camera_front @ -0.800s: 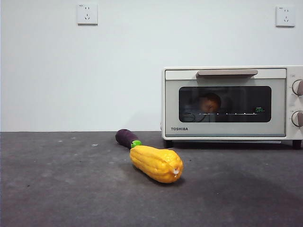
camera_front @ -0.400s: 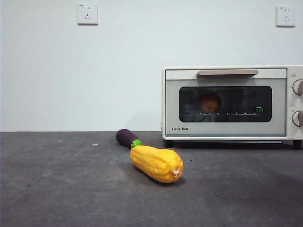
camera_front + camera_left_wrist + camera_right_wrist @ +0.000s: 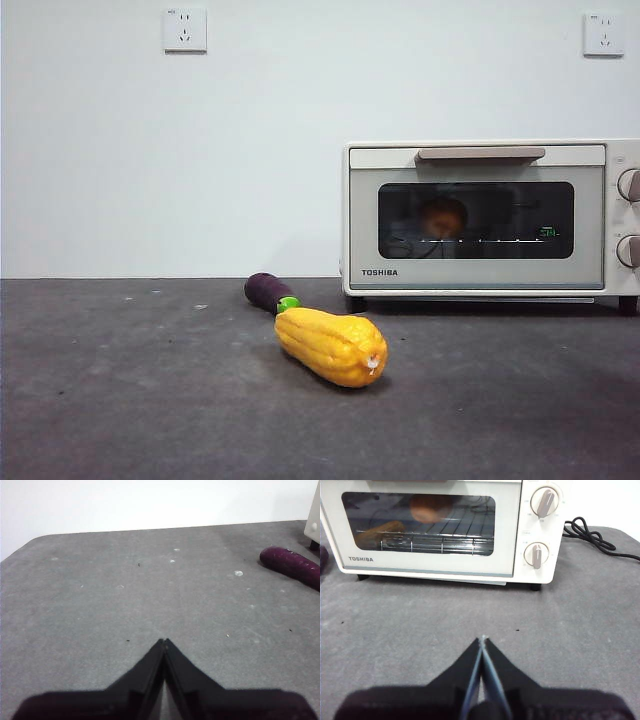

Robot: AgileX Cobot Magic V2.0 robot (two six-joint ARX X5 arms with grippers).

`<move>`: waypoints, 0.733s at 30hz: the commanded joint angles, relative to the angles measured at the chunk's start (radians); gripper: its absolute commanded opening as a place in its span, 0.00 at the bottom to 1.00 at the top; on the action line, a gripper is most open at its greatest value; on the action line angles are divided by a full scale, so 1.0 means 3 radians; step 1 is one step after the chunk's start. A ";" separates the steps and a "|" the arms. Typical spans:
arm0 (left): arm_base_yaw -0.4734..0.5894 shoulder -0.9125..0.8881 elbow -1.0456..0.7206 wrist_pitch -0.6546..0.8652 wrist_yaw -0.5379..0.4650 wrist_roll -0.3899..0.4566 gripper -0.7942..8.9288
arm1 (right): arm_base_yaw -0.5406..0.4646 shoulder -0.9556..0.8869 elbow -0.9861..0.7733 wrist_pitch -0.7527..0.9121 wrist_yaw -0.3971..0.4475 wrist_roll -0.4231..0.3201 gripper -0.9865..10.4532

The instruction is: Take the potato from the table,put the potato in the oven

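The potato (image 3: 442,216) sits inside the oven (image 3: 480,215), on the wire rack behind the shut glass door. On the surface (image 3: 150,400), the corn (image 3: 331,345) lies at about eight o'clock from the oven, the eggplant (image 3: 268,291) touching its far end. Left tool (image 3: 163,641) and right tool (image 3: 482,639) both hover clenched, empty, above bare surface

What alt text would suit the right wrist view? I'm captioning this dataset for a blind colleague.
A cream-white TOSHIBA oven stands on the grey table with its glass door closed, and the orange-brown potato sits on the wire rack inside. The right gripper hangs before it, jaws shut and empty. A black power cord trails beside the oven.
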 commanded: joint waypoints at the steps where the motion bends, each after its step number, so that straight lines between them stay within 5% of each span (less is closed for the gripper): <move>1: 0.0013 0.0001 -0.0033 0.0024 0.0001 -0.0033 0.08 | -0.0005 -0.0010 -0.0038 0.0018 0.0037 -0.0090 0.09; 22: 0.0013 0.0001 -0.0032 0.0024 0.0001 -0.0033 0.08 | -0.0005 -0.0010 -0.0045 0.0041 0.0038 -0.0029 0.09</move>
